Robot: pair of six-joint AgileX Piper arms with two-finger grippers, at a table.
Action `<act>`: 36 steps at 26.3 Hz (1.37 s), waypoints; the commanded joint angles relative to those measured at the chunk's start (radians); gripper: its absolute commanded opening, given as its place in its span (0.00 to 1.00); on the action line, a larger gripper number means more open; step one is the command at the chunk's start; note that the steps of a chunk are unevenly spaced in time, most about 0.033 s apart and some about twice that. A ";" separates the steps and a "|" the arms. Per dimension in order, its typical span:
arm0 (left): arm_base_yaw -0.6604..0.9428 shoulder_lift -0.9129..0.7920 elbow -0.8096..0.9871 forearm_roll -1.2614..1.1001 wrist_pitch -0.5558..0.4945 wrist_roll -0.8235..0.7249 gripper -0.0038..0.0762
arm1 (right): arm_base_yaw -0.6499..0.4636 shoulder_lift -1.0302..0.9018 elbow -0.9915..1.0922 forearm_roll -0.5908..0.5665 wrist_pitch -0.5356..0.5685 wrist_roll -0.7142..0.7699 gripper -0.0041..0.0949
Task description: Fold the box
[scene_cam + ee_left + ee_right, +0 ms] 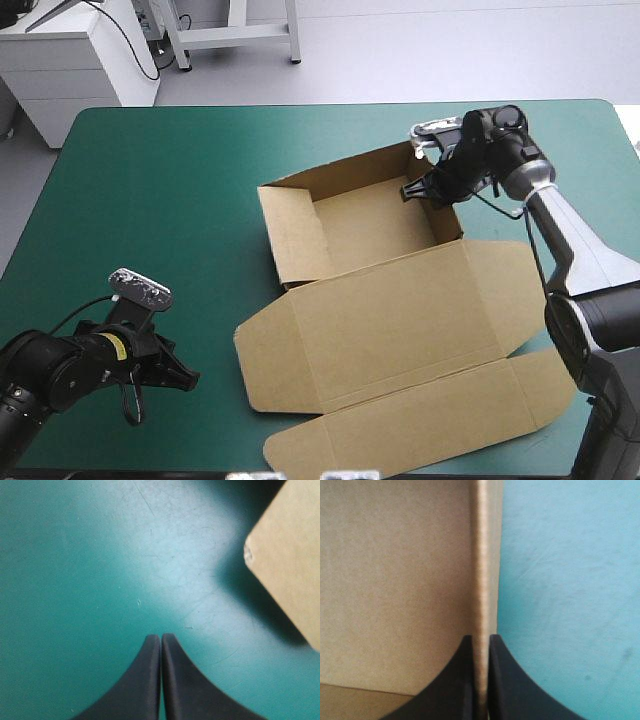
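Right jaws pinch one wall of the box [395, 580].

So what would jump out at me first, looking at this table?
The big brown cardboard box at mid-table: an open tray with raised walls, its lid lying flat toward the near edge. The black-fingered right end effector is shut on the tray's right wall near the far corner. The left end effector, shut and empty, hovers over the bare teal-green cover at the near left, apart from the box.
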 commanded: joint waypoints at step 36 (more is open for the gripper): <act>-0.006 -0.011 -0.026 -0.012 -0.046 -0.006 0.04 | -0.753 0.068 -0.225 -0.011 0.021 -0.063 0.03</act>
